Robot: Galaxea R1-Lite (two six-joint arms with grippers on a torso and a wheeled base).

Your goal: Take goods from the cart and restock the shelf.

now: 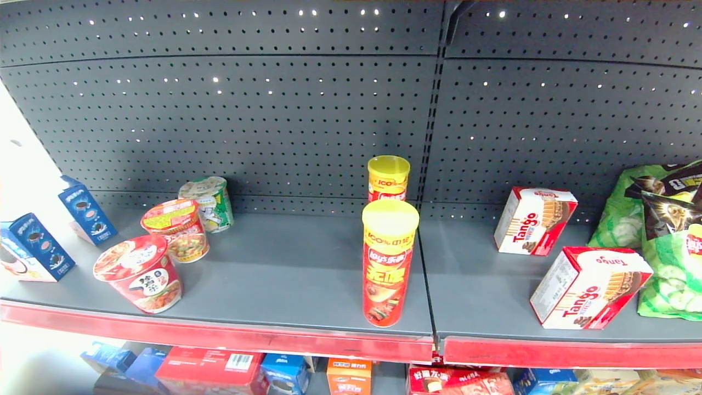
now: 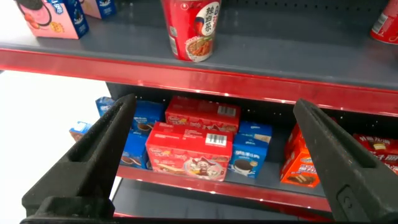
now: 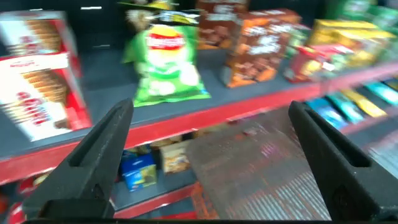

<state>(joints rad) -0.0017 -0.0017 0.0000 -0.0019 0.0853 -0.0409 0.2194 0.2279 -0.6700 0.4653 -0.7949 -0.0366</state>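
Wide open and holding nothing, the left gripper (image 2: 214, 106) and right gripper (image 3: 211, 109) hung before the shelf (image 1: 285, 269). It looked best to fetch one thing from the cart, hold it around its middle, and stand it near the chip can (image 1: 388, 263).

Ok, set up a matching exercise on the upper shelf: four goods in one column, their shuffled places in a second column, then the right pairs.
Goods on the grey metal shelf:
1. nearer tall red chip can with yellow plastic lid
2. blue cardboard cookie boxes
3. green plastic chip bags
4. nearest red paper noodle cup

Places:
A. far right end
B. front edge, beside the middle seam
C. far left end
D. front left, ahead of two other cups

Pairs: 1-B, 2-C, 3-A, 4-D
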